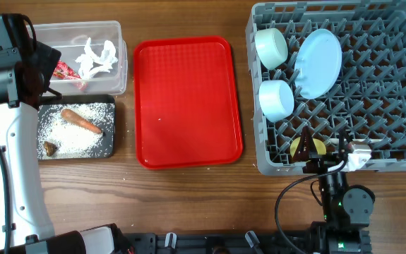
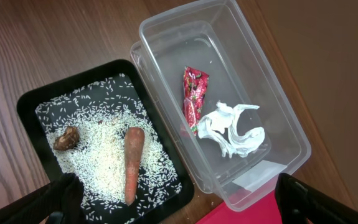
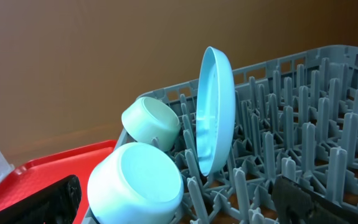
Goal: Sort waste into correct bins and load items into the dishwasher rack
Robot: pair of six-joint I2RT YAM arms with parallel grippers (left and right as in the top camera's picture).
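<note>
The clear tub (image 1: 115, 44) holds a red-and-white wrapper (image 2: 194, 98) and white crumpled scraps (image 2: 231, 127). The black tray (image 1: 111, 144) holds rice grains (image 2: 101, 158), a carrot-like stick (image 2: 133, 163) and a small brown lump (image 2: 66, 138). My left gripper (image 2: 185, 208) hangs open and empty above the two bins; it also shows in the overhead view (image 1: 37, 70). The grey rack (image 1: 393, 92) holds the green bowl (image 1: 271, 46), blue plate (image 1: 318, 62), blue bowl (image 1: 277, 99) and yellow cup (image 1: 307, 147). My right gripper (image 3: 175, 205) is open and empty over the rack's front edge, by the yellow cup. I cannot make out the spoon.
A flat red serving tray (image 1: 187, 102) lies between the bins and the rack, with nothing on it. The rack's right half is bare pegs (image 1: 386, 63). A few stray rice grains lie on the wood by the black tray.
</note>
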